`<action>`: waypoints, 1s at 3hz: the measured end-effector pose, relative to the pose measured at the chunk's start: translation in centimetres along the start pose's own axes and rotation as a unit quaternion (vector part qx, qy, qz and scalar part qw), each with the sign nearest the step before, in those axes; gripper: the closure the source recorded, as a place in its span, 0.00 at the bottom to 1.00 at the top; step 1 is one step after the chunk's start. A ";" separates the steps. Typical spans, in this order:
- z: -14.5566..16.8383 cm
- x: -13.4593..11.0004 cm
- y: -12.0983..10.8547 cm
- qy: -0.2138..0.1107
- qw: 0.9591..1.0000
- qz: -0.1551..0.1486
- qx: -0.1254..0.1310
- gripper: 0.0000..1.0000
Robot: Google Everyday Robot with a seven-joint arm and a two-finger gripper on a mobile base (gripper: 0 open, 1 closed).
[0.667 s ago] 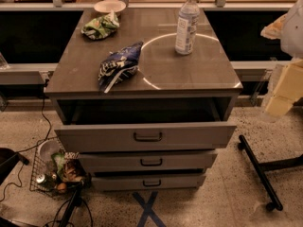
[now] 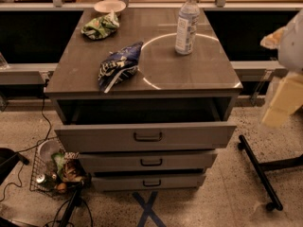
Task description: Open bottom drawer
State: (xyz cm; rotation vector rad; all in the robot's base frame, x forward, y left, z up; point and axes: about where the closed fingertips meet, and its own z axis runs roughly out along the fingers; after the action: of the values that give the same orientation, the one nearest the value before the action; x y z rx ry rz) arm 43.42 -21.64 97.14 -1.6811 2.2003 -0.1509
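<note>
The grey cabinet [image 2: 147,79] has three drawers. The bottom drawer [image 2: 118,182] is the lowest, with a plain grey front and a small dark bar handle [image 2: 151,183]. Its front sits a little behind the middle drawer's front [image 2: 109,161], and none of its inside shows. The larger top drawer [image 2: 94,137] is pulled out. My gripper [image 2: 282,103] shows as a cream shape at the right edge. It is higher than the cabinet top, well to the right of the cabinet and far from the bottom handle.
On the cabinet top are a water bottle [image 2: 186,22], a blue chip bag [image 2: 118,65], a green bag [image 2: 100,26] and a bowl [image 2: 109,6]. A wire basket of rubbish [image 2: 52,171] sits at the lower left. A black wheeled stand leg [image 2: 258,171] lies at the lower right. Blue tape [image 2: 148,209] marks the floor.
</note>
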 end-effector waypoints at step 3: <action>19.0 3.9 9.1 0.001 1.000 0.008 -0.015 0.00</action>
State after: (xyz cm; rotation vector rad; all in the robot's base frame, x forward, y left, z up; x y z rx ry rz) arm 40.89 -20.22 75.95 -1.6796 2.2276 -0.1153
